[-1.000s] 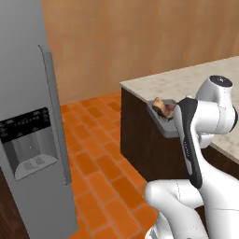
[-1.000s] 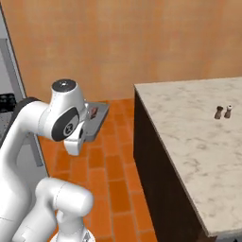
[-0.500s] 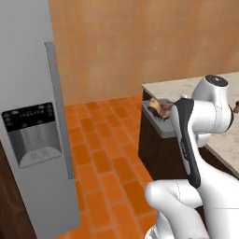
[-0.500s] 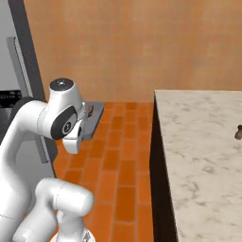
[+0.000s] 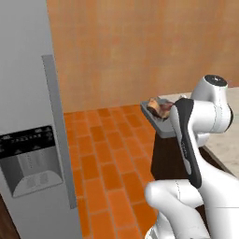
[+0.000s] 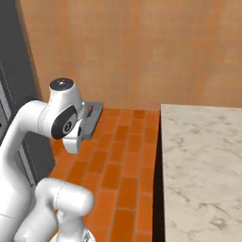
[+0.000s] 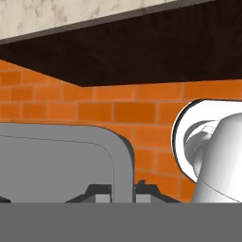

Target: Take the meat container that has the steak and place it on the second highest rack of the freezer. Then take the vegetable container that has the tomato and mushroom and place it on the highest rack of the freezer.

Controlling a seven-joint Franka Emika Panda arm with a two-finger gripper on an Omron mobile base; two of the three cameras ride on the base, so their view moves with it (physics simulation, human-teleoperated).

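Clearly the gripper (image 7: 124, 189) was clamped on the rim of the grey meat container (image 5: 158, 122) — in the hand view its two dark tips pinched the tray's raised edge between them. The container hung level in the air over the orange tile floor (image 5: 112, 154), just left of the dark counter (image 6: 203, 160), with the steak (image 5: 158, 108) lying loose in it. The freezer (image 5: 28, 116) stood to the left, its door open.

The tray looked stiff and light, but held by one edge it would likely want to tip — and the steak, small and unsecured, could slide. Keeping it flat seemed wise.
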